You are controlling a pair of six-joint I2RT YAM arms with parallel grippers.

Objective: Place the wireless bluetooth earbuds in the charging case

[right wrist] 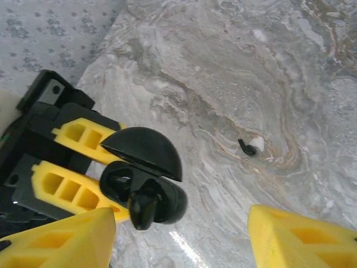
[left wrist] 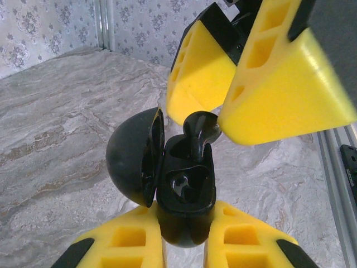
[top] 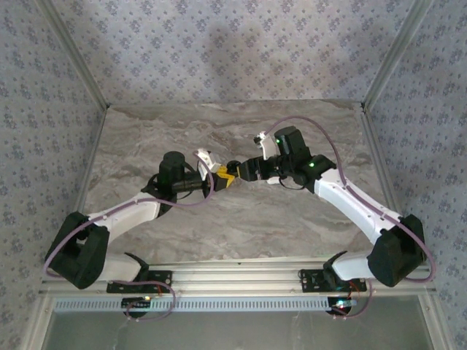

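Left gripper (left wrist: pixel 184 234) held the open black charging case (left wrist: pixel 187 187) by its base, lid (left wrist: pixel 134 159) swung aside, black earbud (left wrist: pixel 199 127) stood partly in one well, right gripper (right wrist: pixel 181 223) hung over it with fingers spread wide, another tiny earpiece (right wrist: pixel 248 146) lay well apart on the marble table (right wrist: pixel 223 67).

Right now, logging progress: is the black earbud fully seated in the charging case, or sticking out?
Sticking out: the black earbud rises above the rim of the open charging case.
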